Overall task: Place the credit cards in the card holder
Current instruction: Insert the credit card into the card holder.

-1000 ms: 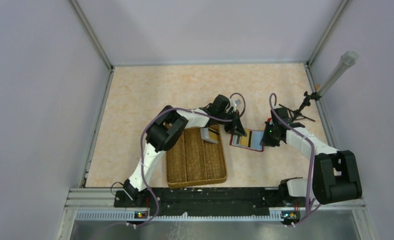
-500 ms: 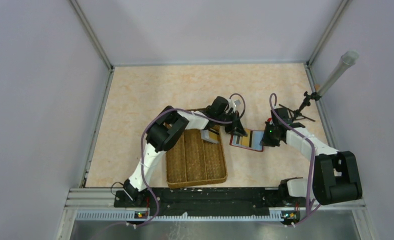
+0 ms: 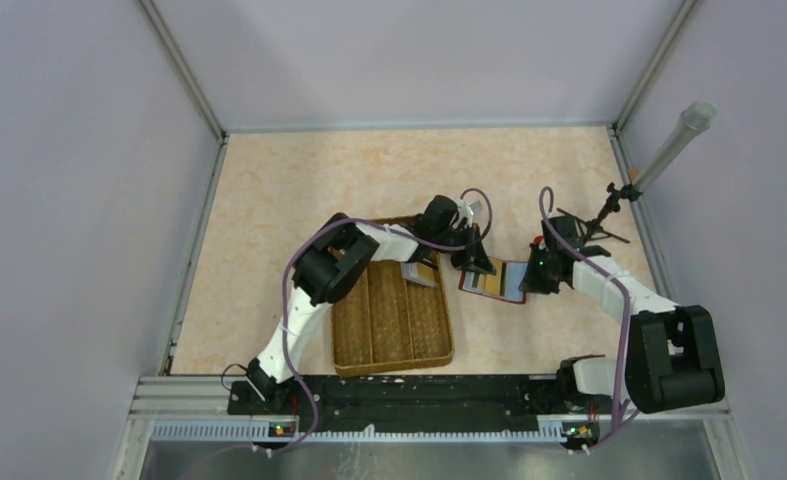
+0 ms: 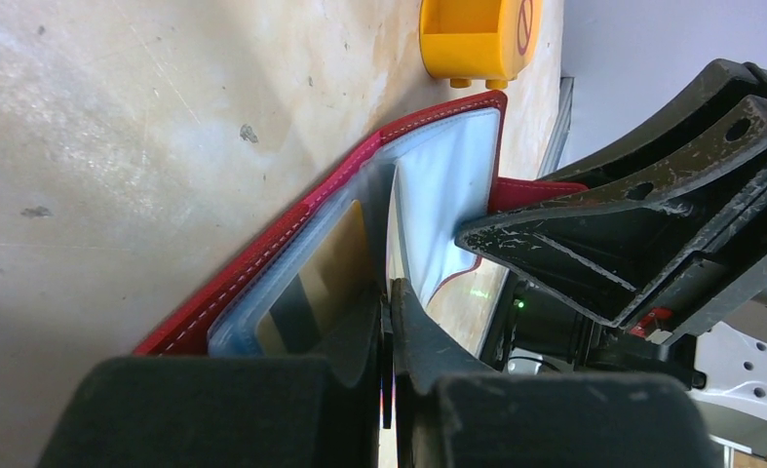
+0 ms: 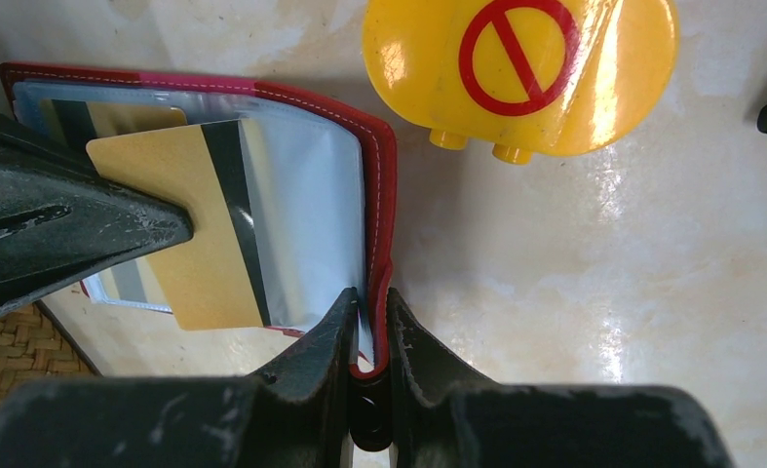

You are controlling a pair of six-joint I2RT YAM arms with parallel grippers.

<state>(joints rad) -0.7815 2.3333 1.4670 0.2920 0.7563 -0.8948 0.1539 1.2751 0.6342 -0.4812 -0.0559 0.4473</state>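
**Gold card meets the open card holder**

Little has changed in the last second: my left wrist has crept slightly nearer the card holder, and my right arm has kept its place.

From above I see only that my left gripper and right gripper meet at the open holder. It lies on the table just right of the woven tray.

The right wrist camera shows what that view hides. My right gripper is pinched on the holder's red edge. A gold card with a black stripe lies slanted over the pale blue pockets, its left end under my left finger. I cannot tell whether any edge of it is inside a pocket.

The left wrist camera sees the holder almost edge-on. My left gripper has its fingers pressed together there, with only a thin sliver between them, clamped on the gold card.

I count one holder, one tray with three compartments and one yellow disc with a red barred circle, just beyond the holder. Three gold faces show at the holder: the one I grip, one tucked in a far slot and one peeking out lower down. Two more credit cards, one grey and one gold, lie at the far end of the tray.

My left arm reaches forward and to the right over the tray with its elbow raised. My right arm stretches low, forward and to the left.
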